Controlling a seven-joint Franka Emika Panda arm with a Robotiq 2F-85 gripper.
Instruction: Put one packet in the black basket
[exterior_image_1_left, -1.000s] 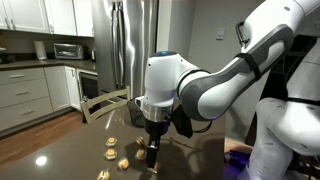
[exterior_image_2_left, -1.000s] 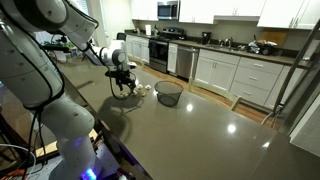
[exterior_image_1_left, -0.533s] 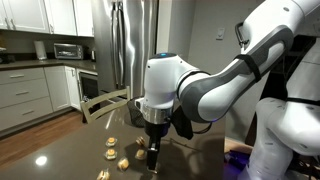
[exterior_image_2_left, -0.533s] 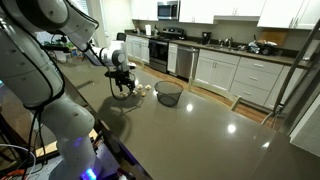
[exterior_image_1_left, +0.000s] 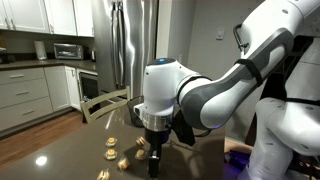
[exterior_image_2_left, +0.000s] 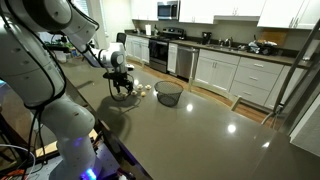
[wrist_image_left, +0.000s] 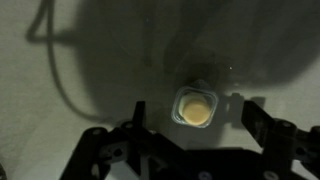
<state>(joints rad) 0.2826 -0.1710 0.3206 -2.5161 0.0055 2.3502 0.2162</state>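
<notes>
Pale yellow packet is sitting between the wide-spread fingers of my gripper, so I'm centring over it before closing gently.

I am holding my gripper pointing straight down, low over the dark table. Pale packets are lying scattered just ahead of it. A steel fridge is standing far behind my arm.
</notes>
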